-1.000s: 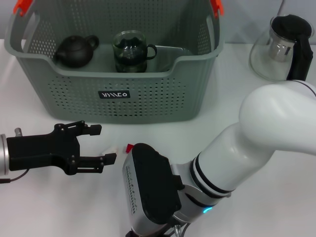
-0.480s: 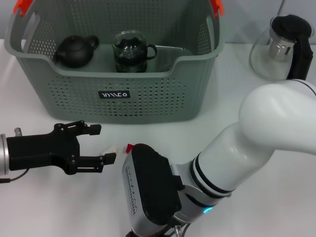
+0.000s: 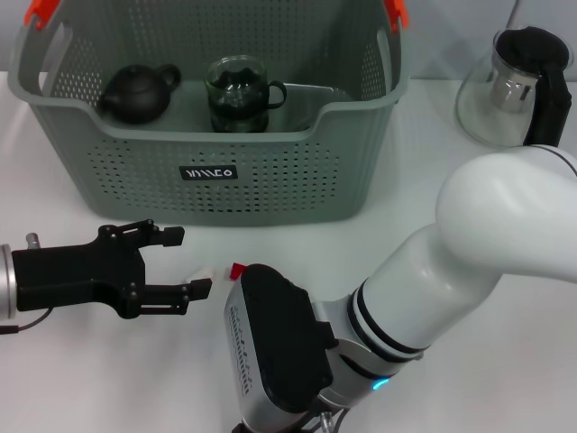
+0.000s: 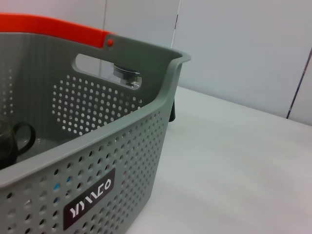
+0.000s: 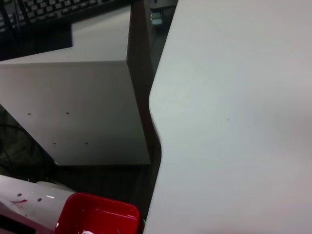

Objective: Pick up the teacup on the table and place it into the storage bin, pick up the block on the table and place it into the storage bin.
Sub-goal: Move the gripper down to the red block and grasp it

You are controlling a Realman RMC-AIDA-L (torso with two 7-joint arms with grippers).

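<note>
R arm (image 3: 433,298) hides block, glass teapot (image 3: 514,86) beside bin (image 3: 270,180)

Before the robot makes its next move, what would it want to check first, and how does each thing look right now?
1. Left gripper open: ok, its jaws are apart, well above the table in front of the storage bin.
2. Small red-and-white piece located: cannot tell whether it is the block; the right arm hides most of it.
3. Teacup in the bin: ok, a glass cup stands inside beside a dark teapot.
4. Room left in the bin: ok, bare floor shows to the cup's right.
5. Right gripper: cannot tell, its fingers are not in view.
</note>
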